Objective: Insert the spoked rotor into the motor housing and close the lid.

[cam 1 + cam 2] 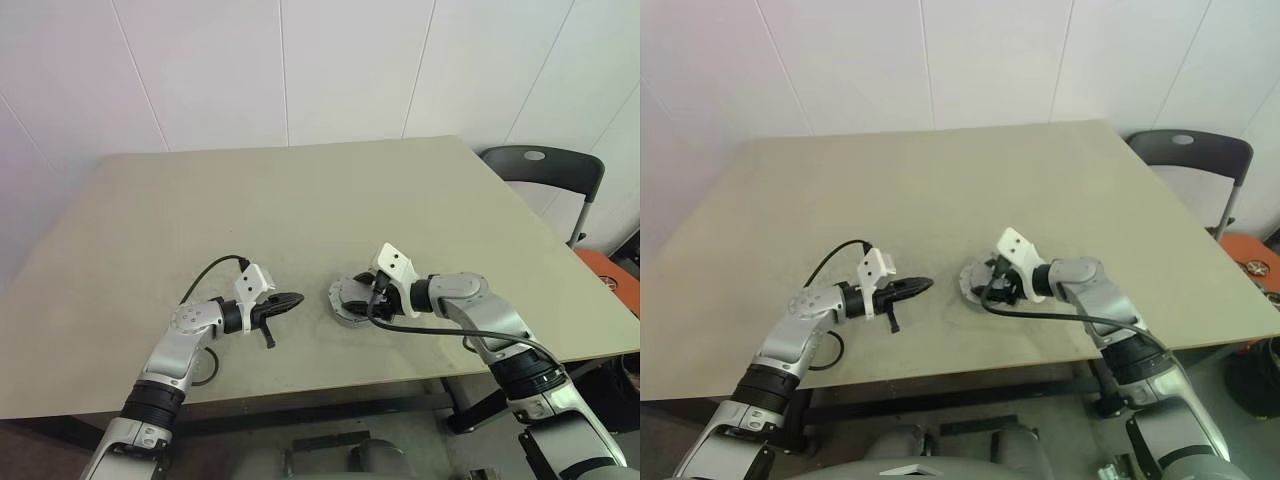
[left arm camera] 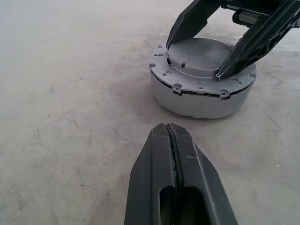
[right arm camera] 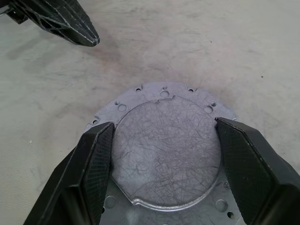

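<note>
- My right gripper (image 3: 164, 159) has its jaws spread wide, one finger (image 3: 96, 159) on each side of the raised round plate on top of the lid (image 3: 166, 154); the pads sit at that plate's rim, though I cannot tell how firmly they press.
- The lid rests on a pale grey round body, which I take for the motor housing (image 2: 197, 96); a thin dark seam runs between the two, and small holes ring the lid's flange.
- My left gripper (image 2: 173, 180) has its jaws pressed together with nothing between them, hovering low over the surface (image 1: 300, 200) and pointing at the housing from just beside it, not touching.
- Count: one housing, one lid, two grippers. I cannot see any rotor or windings.
- A black cable loops from each wrist; the right one trails over the surface near the front edge.
- The housing stands near the front edge, right of centre; broad bare surface lies behind and to both sides.
- One dark chair (image 1: 545, 165) stands past the far right corner.
</note>
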